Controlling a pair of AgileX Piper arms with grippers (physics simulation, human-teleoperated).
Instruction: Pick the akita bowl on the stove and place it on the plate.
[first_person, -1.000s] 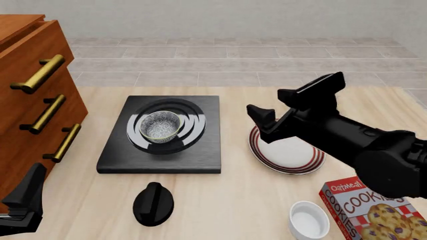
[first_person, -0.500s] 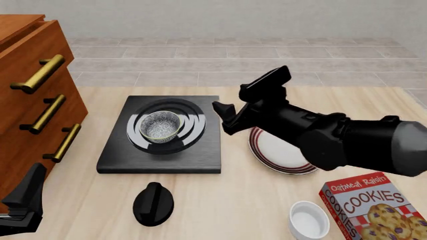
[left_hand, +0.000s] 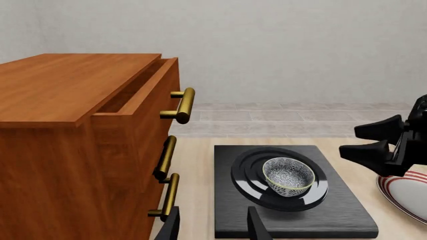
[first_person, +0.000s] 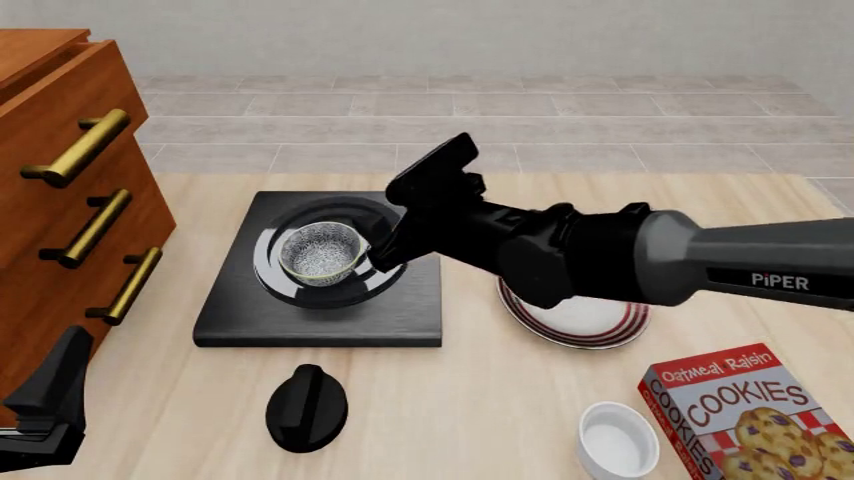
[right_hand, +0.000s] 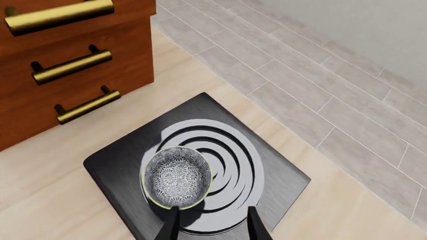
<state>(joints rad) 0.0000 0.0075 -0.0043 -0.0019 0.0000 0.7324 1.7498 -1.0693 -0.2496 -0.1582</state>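
While my right gripper (first_person: 400, 222) hangs over the stove (first_person: 320, 310) with its fingers spread apart and nothing between them, its own camera shows the two fingertips (right_hand: 171, 226) framing the near edge of the burner rings, just beside the akita bowl (right_hand: 177, 176). From the front I see one finger raised above the stove's far edge and the other low against the rings, very close to the bowl's right rim; I can't be sure whether it touches, since the dark finger blends into the black slab.

That bowl sits upright on the stove's burner rings, a little left of their centre. To the right of the stove lies the plate (first_person: 601, 325), partly covered by my right arm, with its red-striped rim showing below the arm.

My left gripper (first_person: 47, 410) is parked low at the front-left corner of the table, beside the wooden drawer cabinet (first_person: 67, 230). Its fingers (left_hand: 257, 226) stand apart in its wrist view, holding nothing, pointed towards the stove well away from the bowl.

Nearer to me, a small black knob (first_person: 307, 407) rests on the table in front of the stove, a plain white cup (first_person: 618, 440) stands to the right, and a cookie box (first_person: 747, 415) lies just beside the cup.
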